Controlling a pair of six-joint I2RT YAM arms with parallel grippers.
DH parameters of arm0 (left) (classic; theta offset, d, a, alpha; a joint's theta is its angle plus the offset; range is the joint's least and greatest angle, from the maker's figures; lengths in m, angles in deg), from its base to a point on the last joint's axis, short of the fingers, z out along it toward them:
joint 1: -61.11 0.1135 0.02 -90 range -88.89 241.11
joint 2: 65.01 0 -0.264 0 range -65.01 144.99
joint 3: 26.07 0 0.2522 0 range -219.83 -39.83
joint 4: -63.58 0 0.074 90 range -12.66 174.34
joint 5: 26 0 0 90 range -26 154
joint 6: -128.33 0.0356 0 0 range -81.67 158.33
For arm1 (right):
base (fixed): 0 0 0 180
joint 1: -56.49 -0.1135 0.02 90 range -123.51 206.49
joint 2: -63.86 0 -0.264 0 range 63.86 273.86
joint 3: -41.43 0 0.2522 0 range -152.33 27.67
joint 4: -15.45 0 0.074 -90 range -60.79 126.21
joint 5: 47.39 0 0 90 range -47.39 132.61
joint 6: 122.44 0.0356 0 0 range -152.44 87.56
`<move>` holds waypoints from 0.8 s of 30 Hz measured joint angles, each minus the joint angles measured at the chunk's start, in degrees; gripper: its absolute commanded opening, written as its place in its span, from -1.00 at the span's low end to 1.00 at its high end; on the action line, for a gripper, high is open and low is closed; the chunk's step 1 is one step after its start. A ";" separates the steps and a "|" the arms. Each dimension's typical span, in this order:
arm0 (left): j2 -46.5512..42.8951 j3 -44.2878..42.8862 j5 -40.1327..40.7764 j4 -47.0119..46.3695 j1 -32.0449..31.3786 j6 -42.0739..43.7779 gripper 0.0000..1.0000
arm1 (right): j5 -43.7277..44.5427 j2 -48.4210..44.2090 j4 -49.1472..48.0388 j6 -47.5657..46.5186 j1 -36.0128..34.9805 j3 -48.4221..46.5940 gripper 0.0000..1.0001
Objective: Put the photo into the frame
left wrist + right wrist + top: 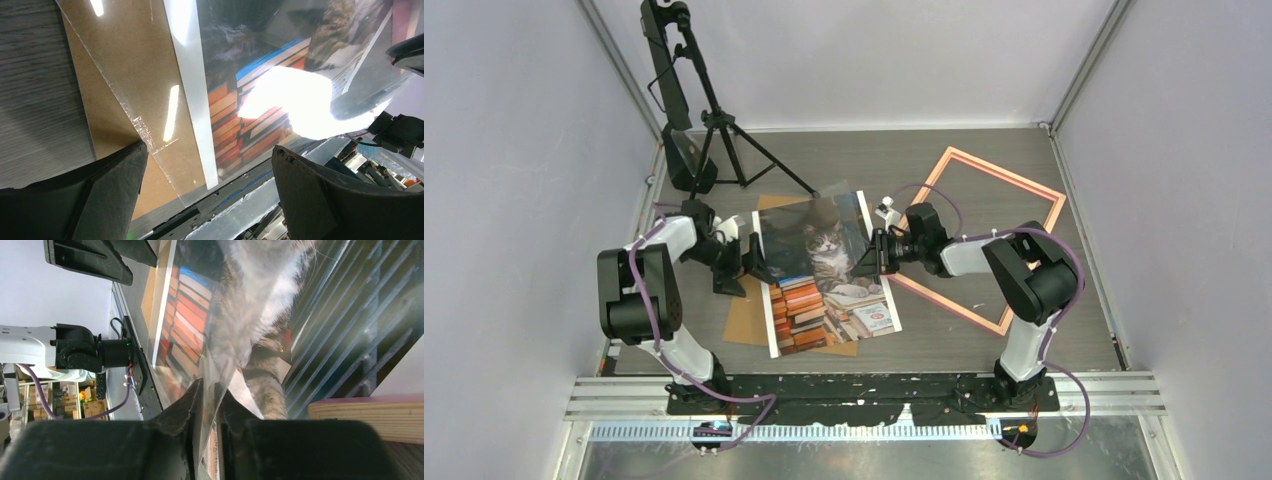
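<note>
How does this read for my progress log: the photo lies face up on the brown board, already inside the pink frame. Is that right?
Not quite. The photo lies face up on the brown board, but outside the frame, which sits empty to its right, as the top view shows.

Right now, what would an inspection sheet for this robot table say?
Surface: grey wood-grain table.
Job's things: photo face up on brown backing board; frame empty, lying to its right.
Clutter: black tripod at far left.
Grippers: left gripper open at the photo's left edge; right gripper shut on clear sheet over the photo.
Cables: purple cables along both arms.
Surroundings: plain grey walls.
</note>
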State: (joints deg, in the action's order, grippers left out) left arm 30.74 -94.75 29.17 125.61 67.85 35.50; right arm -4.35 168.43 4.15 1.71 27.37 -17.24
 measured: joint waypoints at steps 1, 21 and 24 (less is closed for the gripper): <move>-0.17 0.11 -0.02 -0.07 -0.02 0.02 0.98 | 0.04 0.09 0.17 0.13 0.00 -0.11 -0.86; -14.97 1.75 -0.90 -5.64 -0.52 3.21 0.98 | -2.82 -12.50 -4.59 5.90 5.70 4.13 -0.89; -17.64 1.79 -2.12 -8.48 -0.52 3.41 0.98 | -3.67 -14.64 -5.75 7.13 6.56 4.72 -0.89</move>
State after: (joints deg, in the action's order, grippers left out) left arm 13.10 -92.96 27.05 117.13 67.33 38.91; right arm -8.02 153.79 -1.60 8.84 33.92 -12.52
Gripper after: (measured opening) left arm 0.989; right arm 0.064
